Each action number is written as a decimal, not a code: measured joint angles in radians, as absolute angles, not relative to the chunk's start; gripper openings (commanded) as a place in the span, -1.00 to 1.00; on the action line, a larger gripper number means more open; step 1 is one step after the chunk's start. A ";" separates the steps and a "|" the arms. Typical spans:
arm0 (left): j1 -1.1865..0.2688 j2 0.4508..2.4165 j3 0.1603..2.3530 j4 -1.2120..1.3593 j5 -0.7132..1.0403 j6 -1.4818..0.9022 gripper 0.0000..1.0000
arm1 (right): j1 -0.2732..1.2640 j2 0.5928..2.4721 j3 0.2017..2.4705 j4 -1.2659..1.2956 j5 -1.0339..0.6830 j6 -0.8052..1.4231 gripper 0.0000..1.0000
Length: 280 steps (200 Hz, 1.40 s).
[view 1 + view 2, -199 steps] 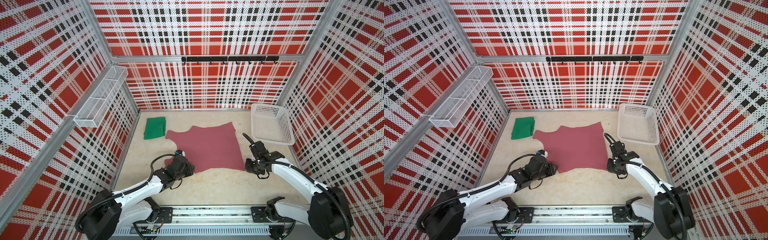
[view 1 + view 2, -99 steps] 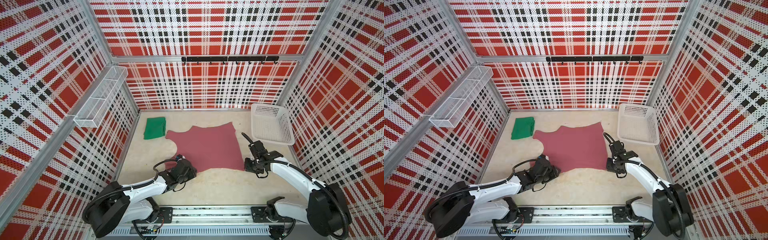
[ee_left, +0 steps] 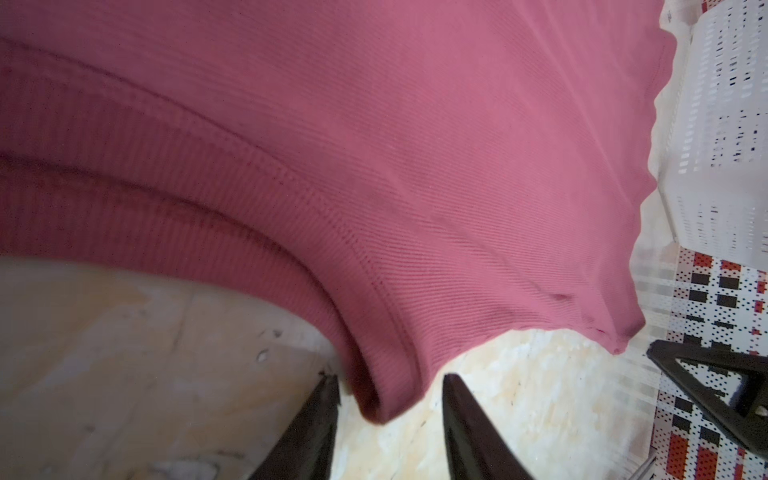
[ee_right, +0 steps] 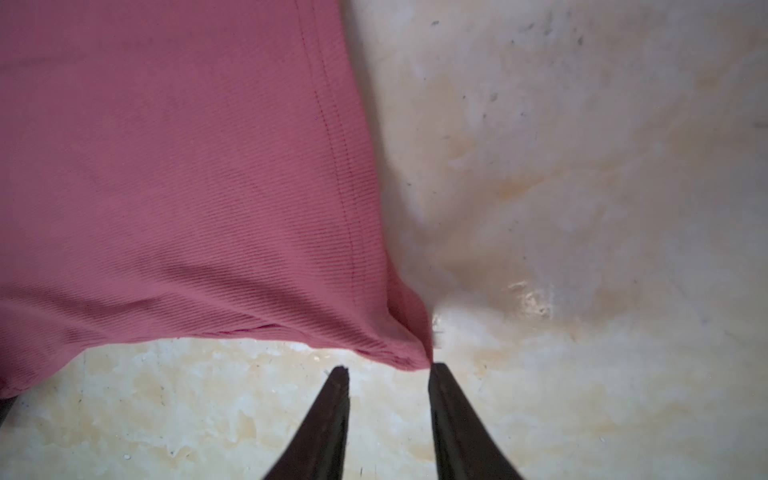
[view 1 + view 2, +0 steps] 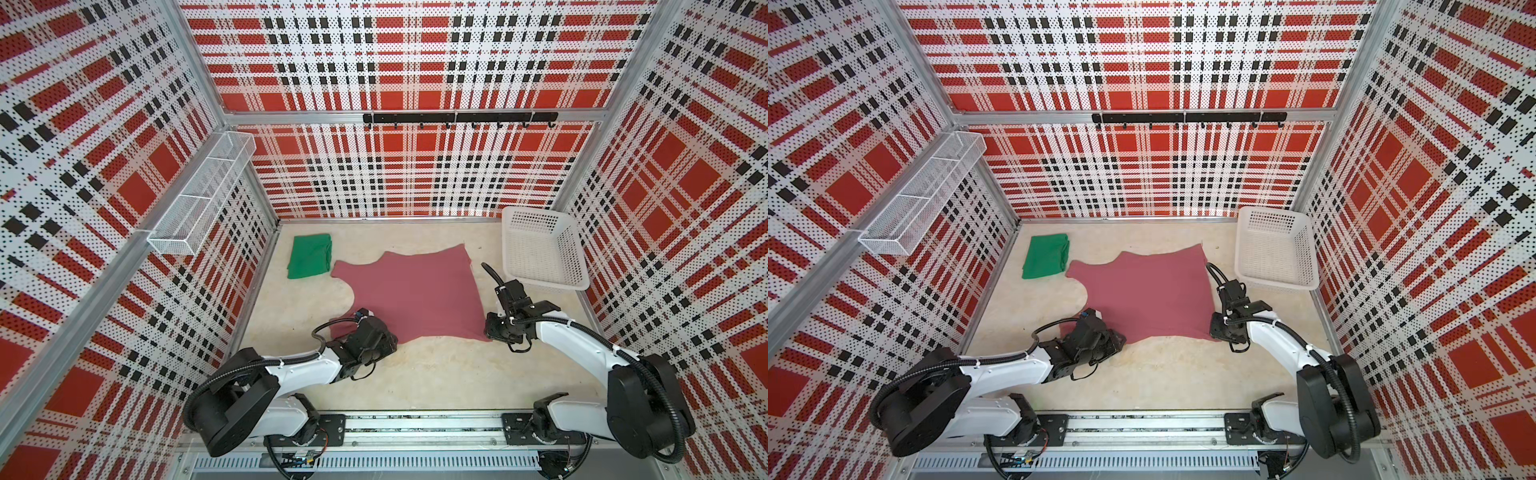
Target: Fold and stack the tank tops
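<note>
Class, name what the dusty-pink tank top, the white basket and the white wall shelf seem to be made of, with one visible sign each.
Dusty-pink tank top: soft ribbed knit cloth, matte; fine ribs and stitched hems show.
White perforated basket: probably moulded plastic, smooth; regular slots.
White wall shelf: seemingly painted wire mesh; see-through grid.

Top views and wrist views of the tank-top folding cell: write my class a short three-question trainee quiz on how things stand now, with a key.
1. True or false: the green tank top lies folded on the table.
2. The pink tank top is: A crumpled in a heap; B spread flat; C folded small.
3. Fill in: the left gripper has its jaws ___ either side of an underarm corner.
Key: 1 true; 2 B; 3 open.
</note>
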<state>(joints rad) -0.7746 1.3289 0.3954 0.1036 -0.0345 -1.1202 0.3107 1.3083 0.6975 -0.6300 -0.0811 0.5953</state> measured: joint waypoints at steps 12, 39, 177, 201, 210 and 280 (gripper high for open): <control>-0.773 1.341 0.398 0.114 -0.035 -1.120 -0.28 | 0.311 1.327 0.690 -0.617 -0.087 0.595 -0.27; -0.765 1.358 0.401 0.121 -0.037 -1.119 -0.57 | 0.311 1.353 0.667 -0.597 -0.095 0.596 -0.34; -0.764 1.206 0.354 -0.052 -0.068 -1.094 -0.42 | 0.312 1.227 0.602 -0.660 -0.120 0.601 -1.00; -0.764 1.184 0.356 -0.076 -0.064 -1.088 -0.14 | 0.327 1.195 0.599 -0.685 -0.136 0.621 -1.00; -0.764 1.176 0.356 -0.084 -0.061 -1.089 -0.09 | 0.335 1.187 0.598 -0.692 -0.137 0.629 -1.00; -0.772 1.151 0.315 -0.022 -0.015 -1.164 -0.12 | 0.359 1.174 0.591 -0.705 -0.138 0.653 -1.00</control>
<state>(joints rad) -0.7719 1.1507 0.3153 -0.0219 -0.0147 -1.1641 0.3592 1.1744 0.5915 -0.7052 -0.1379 0.6525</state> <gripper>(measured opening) 0.466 0.049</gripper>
